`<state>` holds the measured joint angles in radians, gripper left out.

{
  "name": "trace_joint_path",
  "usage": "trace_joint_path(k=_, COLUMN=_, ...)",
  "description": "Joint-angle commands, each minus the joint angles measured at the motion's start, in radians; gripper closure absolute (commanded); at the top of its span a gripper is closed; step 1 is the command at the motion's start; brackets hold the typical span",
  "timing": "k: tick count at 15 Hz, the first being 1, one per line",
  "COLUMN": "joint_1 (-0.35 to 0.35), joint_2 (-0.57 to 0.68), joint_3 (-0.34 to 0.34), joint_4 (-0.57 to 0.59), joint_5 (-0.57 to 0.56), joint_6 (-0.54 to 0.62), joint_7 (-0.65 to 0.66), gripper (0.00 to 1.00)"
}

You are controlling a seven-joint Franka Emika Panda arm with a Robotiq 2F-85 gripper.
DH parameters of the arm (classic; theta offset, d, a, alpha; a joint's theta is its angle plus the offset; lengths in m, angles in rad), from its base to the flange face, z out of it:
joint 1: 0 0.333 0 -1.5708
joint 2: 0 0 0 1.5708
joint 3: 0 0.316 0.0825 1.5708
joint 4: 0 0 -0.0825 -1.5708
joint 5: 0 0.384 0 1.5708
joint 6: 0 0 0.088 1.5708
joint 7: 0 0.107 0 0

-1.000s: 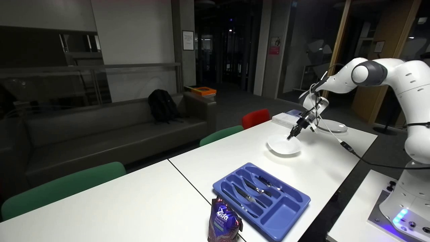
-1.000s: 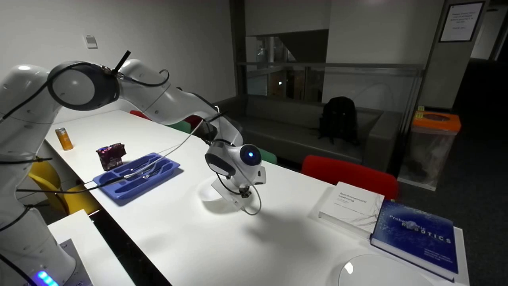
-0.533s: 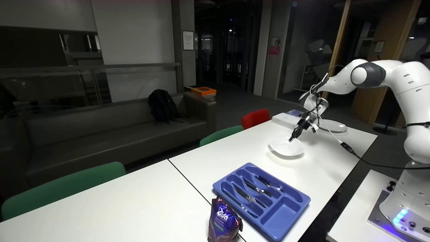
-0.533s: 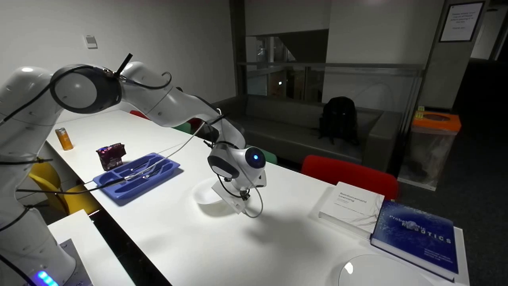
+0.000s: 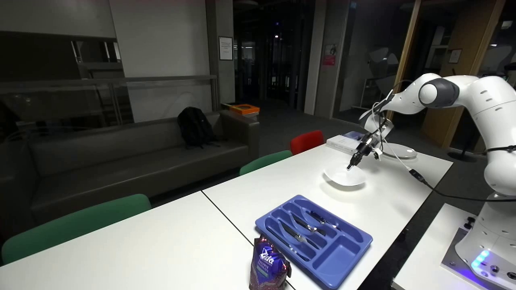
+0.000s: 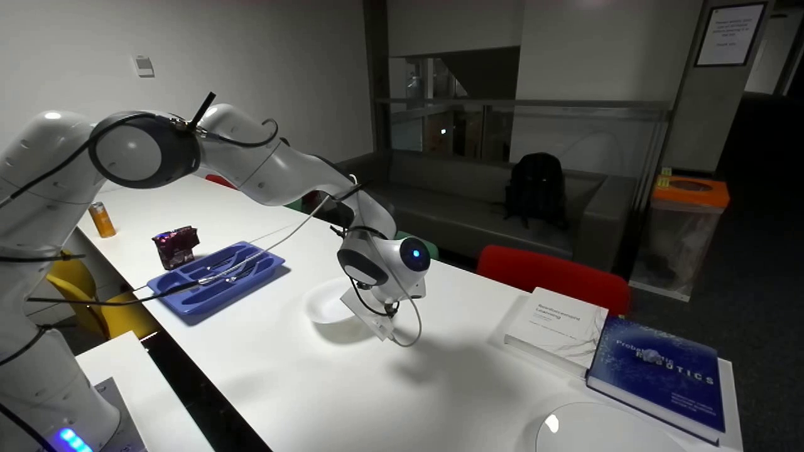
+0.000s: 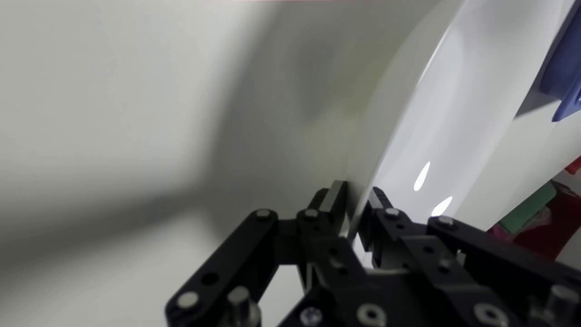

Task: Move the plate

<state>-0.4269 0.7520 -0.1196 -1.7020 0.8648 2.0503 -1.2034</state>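
The white plate (image 5: 342, 178) is on or just above the table, its shadow close beneath it; I cannot tell if it touches. It also shows in an exterior view (image 6: 325, 305), partly hidden behind my wrist. My gripper (image 7: 358, 186) is closed around the plate's rim in the wrist view: one finger on the outer side, one on the inner side of the plate (image 7: 438, 122). In an exterior view my gripper (image 5: 349, 167) reaches the plate's far rim. In the remaining exterior view the fingers are hidden.
A blue cutlery tray (image 5: 340, 253) and a purple bag (image 5: 268, 264) stand on one side of the plate. Another white dish (image 6: 597, 430), a white book (image 6: 556, 326) and a blue book (image 6: 659, 373) lie on the other side. A cable (image 5: 447, 195) hangs beside the arm.
My arm has come down a little. The gripper and the plate have shifted slightly together, and the plate looks less tilted than a second ago.
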Motion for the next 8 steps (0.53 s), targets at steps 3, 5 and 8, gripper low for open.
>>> trace_joint_path(k=3, joint_1=-0.033, joint_2=0.047, joint_3=0.016, joint_4=0.093, joint_5=-0.025, joint_6=-0.083, joint_7=0.025, gripper=0.97)
trace_joint_path(k=5, joint_1=-0.037, joint_2=0.065, joint_3=0.019, joint_4=0.115, joint_5=-0.029, joint_6=-0.096, joint_7=0.023, gripper=0.97)
trace_joint_path(k=8, joint_1=-0.042, joint_2=0.089, joint_3=0.021, joint_4=0.146, joint_5=-0.031, joint_6=-0.117, joint_7=0.025, gripper=0.97)
